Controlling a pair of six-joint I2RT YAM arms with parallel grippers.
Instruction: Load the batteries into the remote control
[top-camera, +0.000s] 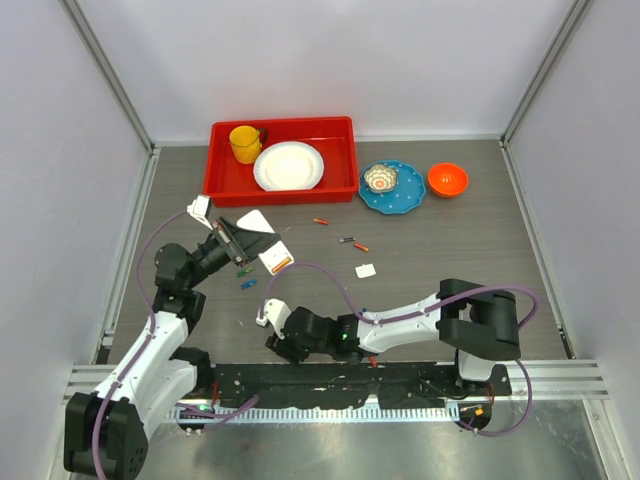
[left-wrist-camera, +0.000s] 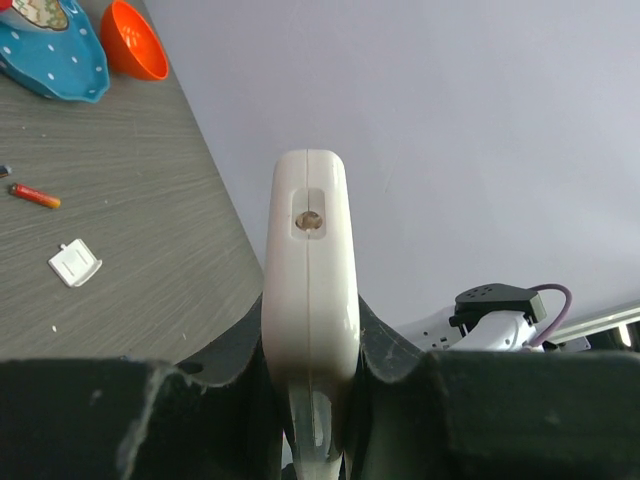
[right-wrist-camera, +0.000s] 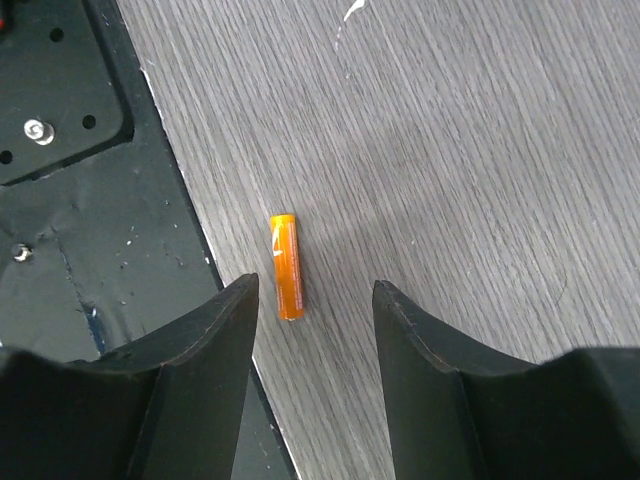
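Observation:
The white remote control (left-wrist-camera: 309, 270) is clamped edge-on in my left gripper (left-wrist-camera: 310, 350), raised over the left of the table; from above its red-marked end (top-camera: 276, 262) sticks out past the gripper (top-camera: 250, 245). An orange battery (right-wrist-camera: 286, 265) lies on the table by the black base plate, just ahead of my right gripper (right-wrist-camera: 315, 290), whose jaws stand open and empty over it. Seen from above, the right gripper (top-camera: 280, 345) is low near the front edge. More batteries lie loose: red (top-camera: 321, 221), dark (top-camera: 347, 240), orange-red (top-camera: 361, 247), green (top-camera: 243, 270), blue (top-camera: 248, 284).
A small white cover (top-camera: 366, 270) lies mid-table. At the back stand a red tray (top-camera: 340, 185) with a white plate (top-camera: 289, 166) and yellow cup (top-camera: 244, 143), a blue plate (top-camera: 405, 195) and an orange bowl (top-camera: 447, 179). The black base plate (right-wrist-camera: 60, 250) borders the front edge.

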